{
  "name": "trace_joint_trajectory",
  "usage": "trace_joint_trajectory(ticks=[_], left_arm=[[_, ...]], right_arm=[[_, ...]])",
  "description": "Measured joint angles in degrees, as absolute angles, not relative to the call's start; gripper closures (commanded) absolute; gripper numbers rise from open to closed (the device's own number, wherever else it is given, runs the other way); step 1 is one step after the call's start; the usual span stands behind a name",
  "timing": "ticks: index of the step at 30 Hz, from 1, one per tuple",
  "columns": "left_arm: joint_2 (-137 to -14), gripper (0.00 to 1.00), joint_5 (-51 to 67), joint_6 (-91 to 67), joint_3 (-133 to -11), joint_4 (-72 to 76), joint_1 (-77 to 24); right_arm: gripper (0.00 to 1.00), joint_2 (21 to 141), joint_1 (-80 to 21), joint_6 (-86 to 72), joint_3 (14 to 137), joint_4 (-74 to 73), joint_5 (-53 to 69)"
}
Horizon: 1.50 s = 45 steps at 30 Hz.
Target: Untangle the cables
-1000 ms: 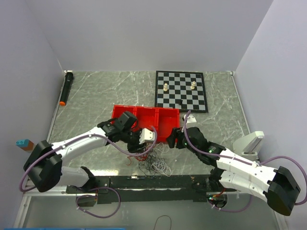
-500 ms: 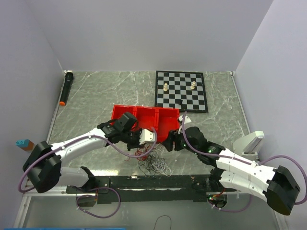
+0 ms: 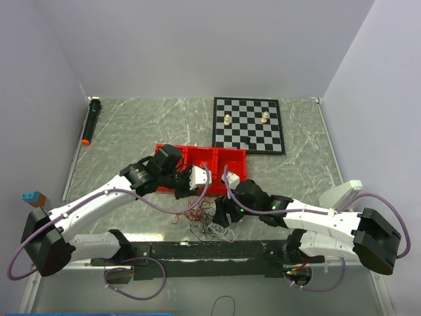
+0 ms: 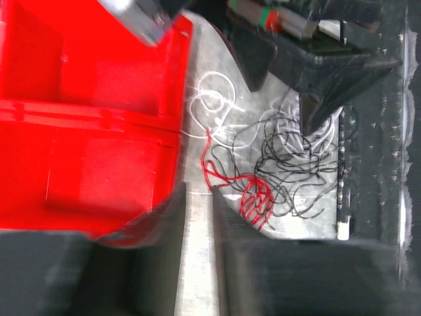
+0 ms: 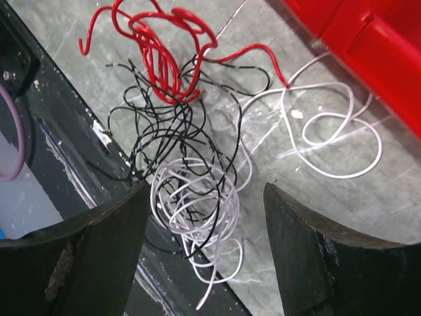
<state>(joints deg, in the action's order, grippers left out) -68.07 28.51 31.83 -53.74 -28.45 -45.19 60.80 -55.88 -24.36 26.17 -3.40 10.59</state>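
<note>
The cables point(image 3: 209, 222) lie in one tangled pile on the table in front of the red tray point(image 3: 172, 153). The right wrist view shows a red bunch point(image 5: 161, 52), black loops point(image 5: 177, 131), a white coil point(image 5: 197, 204) and a loose white loop point(image 5: 335, 131). My right gripper point(image 3: 220, 214) point(image 5: 205, 191) hangs wide open and empty just above the white coil. My left gripper point(image 3: 196, 192) point(image 4: 198, 194) is by the tray's front edge, beside the red bunch point(image 4: 256, 197). Its jaws stand a narrow gap apart with only table between them.
The red tray point(image 4: 99, 131) point(image 5: 368, 39) sits right behind the pile. A black rail point(image 3: 210, 250) runs along the near edge, touching the black loops. A chessboard point(image 3: 248, 138) with three pieces is at the back. A black cylinder point(image 3: 90, 122) lies far left.
My left gripper has risen at the tray's front edge. My right gripper has swung left and forward from the tray's right end to over the cables.
</note>
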Motion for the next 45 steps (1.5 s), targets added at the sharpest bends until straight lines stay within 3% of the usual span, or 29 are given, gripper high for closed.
trace_joint_trajectory(ticks=[2,4,14,18,22,24,33,45], left_arm=[[-67.68,0.50,28.67,31.59,-51.81,-28.45,-45.21],[-68.05,0.46,28.69,31.27,-49.76,-28.69,-45.21],[-74.06,0.48,28.62,30.37,-45.63,-26.81,-45.19],[-76.49,0.60,28.56,30.35,-45.63,-25.43,-45.21],[-77.65,0.90,28.36,30.55,-45.63,-24.67,-45.19],[-77.62,0.99,28.18,30.96,-45.63,-24.62,-45.19],[-75.83,0.99,28.62,28.75,-50.35,-28.10,-45.19],[-63.35,0.99,35.05,22.09,-63.13,-35.53,-44.53]], right_arm=[[0.25,60.66,-56.21,-24.36,26.17,-3.88,10.26],[0.25,60.45,-56.38,-24.38,26.17,-4.29,9.91],[0.29,59.37,-56.38,-24.56,25.89,-4.56,9.32],[0.32,59.35,-56.38,-24.53,25.89,-4.56,9.41],[0.35,59.35,-56.38,-24.47,25.80,-4.54,9.61],[0.39,59.42,-56.38,-24.36,25.80,-4.49,9.80],[0.52,66.28,-56.42,-23.90,26.70,-4.36,11.90],[0.77,72.47,-56.49,-25.04,31.83,-5.48,12.10]])
